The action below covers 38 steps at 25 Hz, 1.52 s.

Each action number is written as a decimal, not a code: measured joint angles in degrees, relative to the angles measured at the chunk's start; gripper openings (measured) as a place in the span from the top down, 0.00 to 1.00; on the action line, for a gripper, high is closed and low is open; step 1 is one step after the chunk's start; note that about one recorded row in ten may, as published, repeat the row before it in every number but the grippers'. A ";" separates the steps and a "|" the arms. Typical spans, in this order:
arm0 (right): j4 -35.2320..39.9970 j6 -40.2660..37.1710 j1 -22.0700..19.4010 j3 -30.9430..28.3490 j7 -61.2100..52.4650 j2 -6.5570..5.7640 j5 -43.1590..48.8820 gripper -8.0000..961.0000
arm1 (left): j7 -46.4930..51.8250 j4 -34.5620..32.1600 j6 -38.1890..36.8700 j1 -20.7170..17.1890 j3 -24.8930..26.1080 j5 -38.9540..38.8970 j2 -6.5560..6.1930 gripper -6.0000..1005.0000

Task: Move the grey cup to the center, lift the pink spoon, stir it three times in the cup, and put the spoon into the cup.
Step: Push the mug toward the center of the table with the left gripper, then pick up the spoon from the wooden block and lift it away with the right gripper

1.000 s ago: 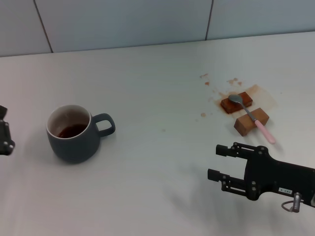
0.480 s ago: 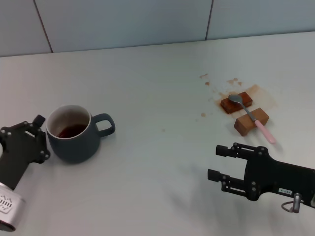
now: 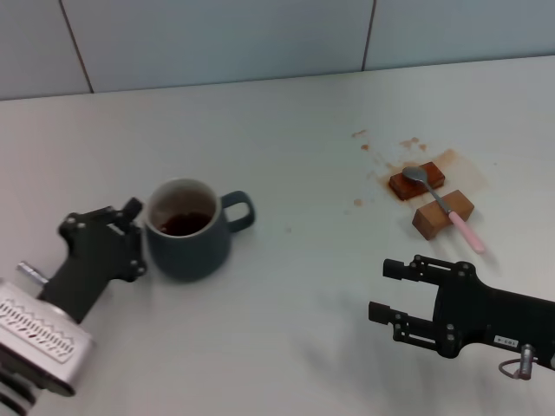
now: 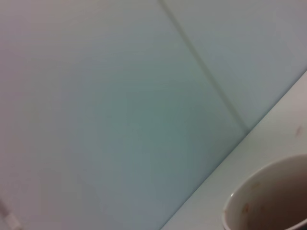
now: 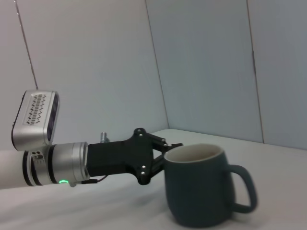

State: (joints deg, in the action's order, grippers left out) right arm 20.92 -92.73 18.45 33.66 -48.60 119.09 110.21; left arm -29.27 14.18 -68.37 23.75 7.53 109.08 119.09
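Only head view: pink spoon (image 3: 442,205); left gripper (image 3: 130,234) seemingly against grey cup (image 3: 188,230).

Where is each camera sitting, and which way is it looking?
Head view: sits on the robot's head, looking forward and down at the table; shows the left gripper against the grey cup, the open right gripper, and the pink spoon resting across two brown blocks.
Left wrist view: on the left wrist, looking up at the wall over the cup's rim; no fingers show.
Right wrist view: on the right wrist, looking across the table at the cup and the left gripper.
All three share the cup.
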 joint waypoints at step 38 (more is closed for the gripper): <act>0.01 -1.28 -1.14 -3.81 1.58 -0.12 0.00 0.33 | 61.33 -25.07 -24.96 2.23 -1.78 21.41 -2.94 1.00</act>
State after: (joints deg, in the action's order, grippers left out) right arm 20.93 -94.01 17.31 29.85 -47.01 118.97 110.21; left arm 32.06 -10.89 -93.33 25.99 5.75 130.50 116.15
